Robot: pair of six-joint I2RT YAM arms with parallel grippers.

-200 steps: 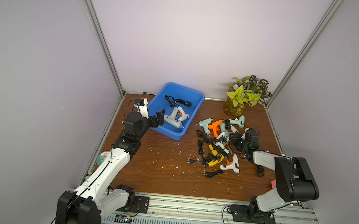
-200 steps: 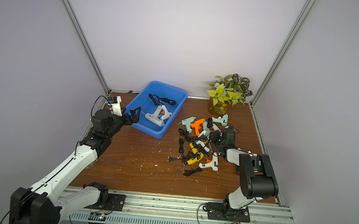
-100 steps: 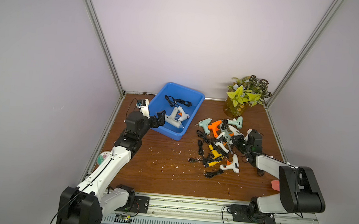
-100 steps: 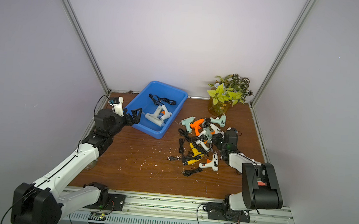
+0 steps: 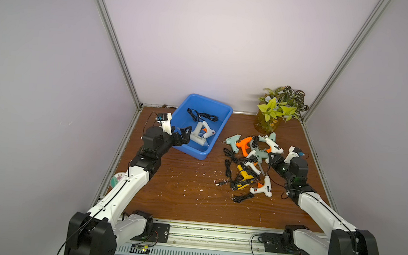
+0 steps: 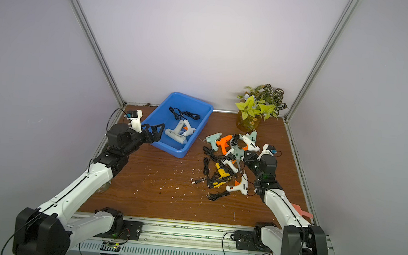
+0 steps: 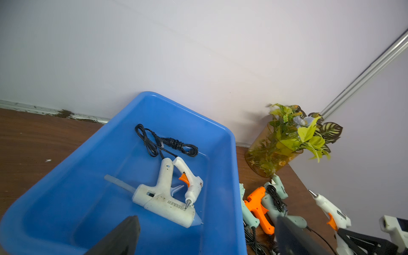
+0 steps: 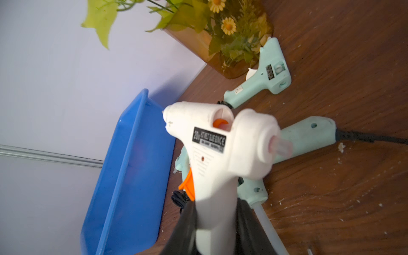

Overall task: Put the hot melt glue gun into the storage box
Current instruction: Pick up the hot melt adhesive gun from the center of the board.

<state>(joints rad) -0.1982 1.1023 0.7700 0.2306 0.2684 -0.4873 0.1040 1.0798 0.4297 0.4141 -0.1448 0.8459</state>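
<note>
The right tool (image 8: 216,217) has just clamped down: its black fingers now pinch the handle of a white hot melt glue gun (image 8: 209,150) with an orange trigger, nozzle pointing away from the wrist. In both top views this gun (image 5: 274,146) hangs at the far right edge of the pile of glue guns (image 5: 250,160) on the table (image 5: 180,181), well apart from the storage box (image 5: 207,105). It has left the table.

The left tool (image 5: 184,136) has moved slightly to the right. It hangs released, fingers spread wide, over the near left rim of the storage box, holding nothing. Two white glue guns (image 7: 167,198) and a coiled black cord (image 7: 167,143) already lie inside.

The pick seems made, so what remains is probably a carry leftwards to the box. The gun's cord may be caught among the tangled cables (image 5: 230,165) of the pile and drag its neighbours along.
</note>
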